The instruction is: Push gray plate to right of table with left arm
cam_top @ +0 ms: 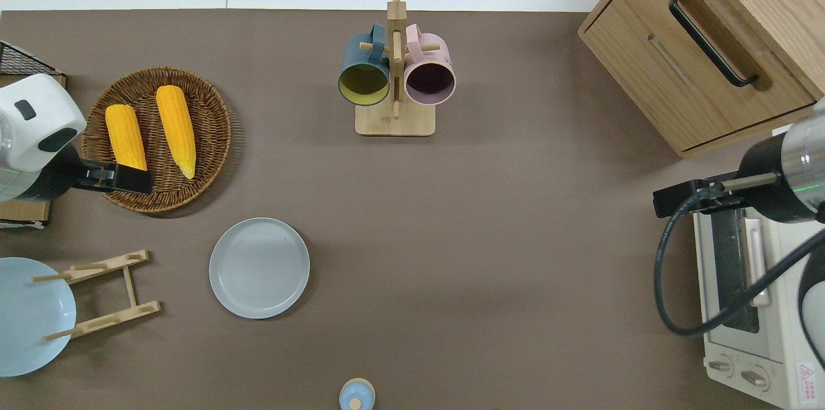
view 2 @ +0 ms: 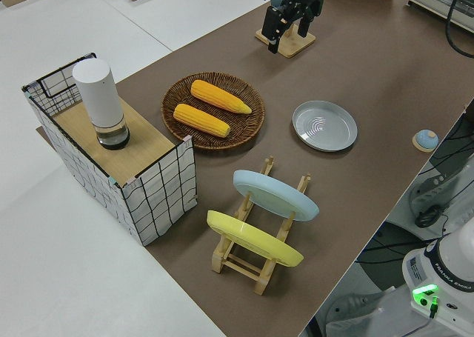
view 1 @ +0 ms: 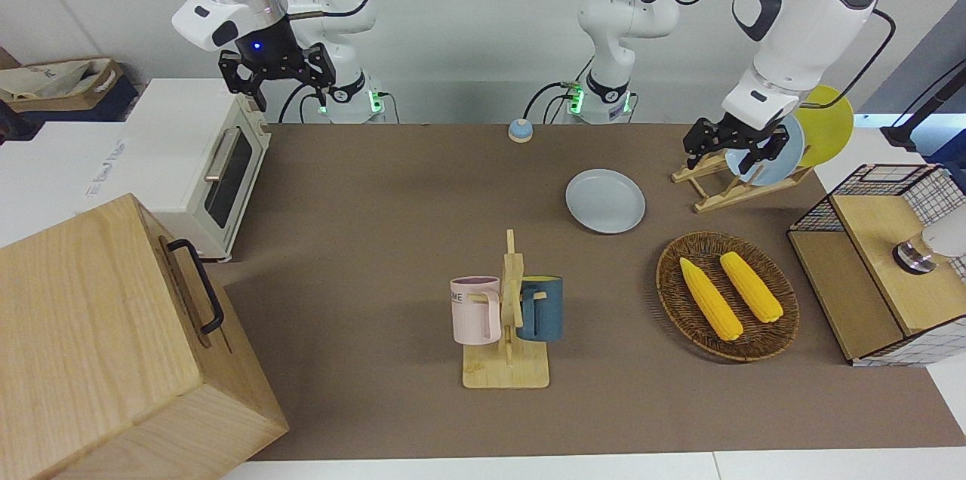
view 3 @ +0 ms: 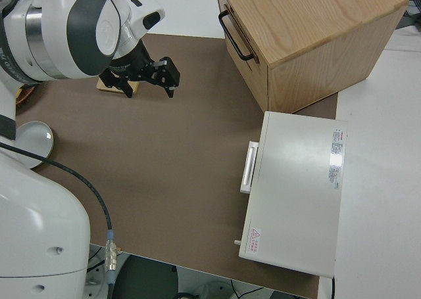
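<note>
Here's the bench [view 1: 377, 186], long and brown, and the push looks not yet begun: nothing touches the gray plate [cam_top: 259, 267], and the whole run toward the right arm's end of the bench lies ahead of it. The left arm [view 1: 792, 27] is up in the air at its own end, and its left gripper [cam_top: 119, 179] hangs over the nearer rim of the wicker basket [cam_top: 213, 139], well apart from the plate, fingers spread open and holding nothing. The right arm is parked, and the right gripper [view 1: 278, 71] shows its fingers spread wide and empty too. Now the plate itself: it lies flat on the bench, hollow side up, toward the left arm's end, nearer to the robots than the basket with its two corn cobs [cam_top: 175, 129], just beside the wooden plate rack [cam_top: 109, 297] and well short of the mug rack [cam_top: 395, 120] at mid-bench. Being round, it has no long axis and points no way in particular; any edge serves for a push. What's left, by my reading, is everything: bring the left gripper down beside the plate's rim on the side toward the left arm's end, then slide it across.
</note>
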